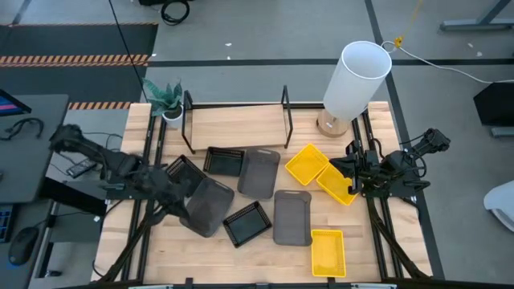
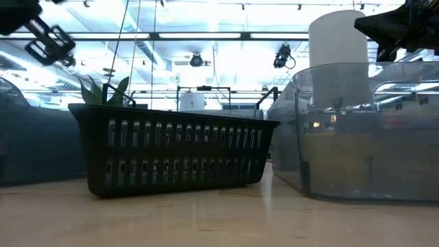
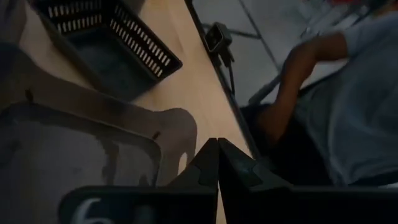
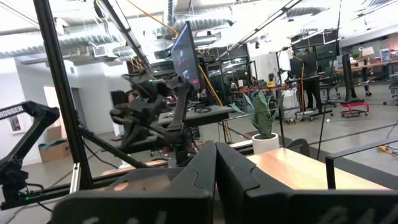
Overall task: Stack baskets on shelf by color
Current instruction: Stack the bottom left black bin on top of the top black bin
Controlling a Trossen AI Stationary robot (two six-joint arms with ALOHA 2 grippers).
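Baskets lie scattered on the table in front of the shelf, a light-wood board in a black frame by the far edge. Grey baskets. Black slatted baskets. Yellow baskets. My left gripper is shut above the left grey basket, holding nothing. My right gripper is shut and lies level at the table's right side, its tips beside the yellow baskets.
A tall white cylinder stands at the far right beside the shelf, and a potted plant at the shelf's left end. A person sits past the table's edge in the left wrist view. Bare wood shows along the near edge.
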